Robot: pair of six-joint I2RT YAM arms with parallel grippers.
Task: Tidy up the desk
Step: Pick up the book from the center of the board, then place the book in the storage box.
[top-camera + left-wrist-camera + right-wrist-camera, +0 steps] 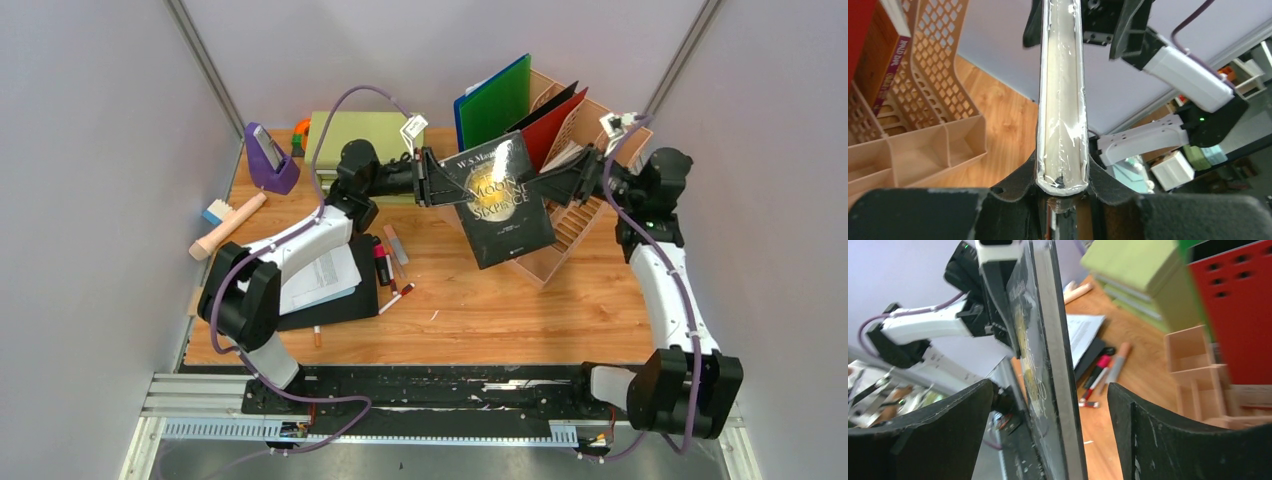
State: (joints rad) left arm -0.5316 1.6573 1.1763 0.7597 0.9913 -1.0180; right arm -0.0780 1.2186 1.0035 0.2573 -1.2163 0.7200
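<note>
My left gripper (432, 180) is clamped on one edge of the dark book (505, 200), holding it tilted in the air above the desk (480, 310) (orange-brown wood grain, with pens (385, 268) and papers (320, 280) lying toward its left side). My right gripper (552, 180) stands at the book's opposite edge, jaws spread wide, with a gap on either side of the cover. Just behind the book sits a tan file rack (585, 225).
</note>
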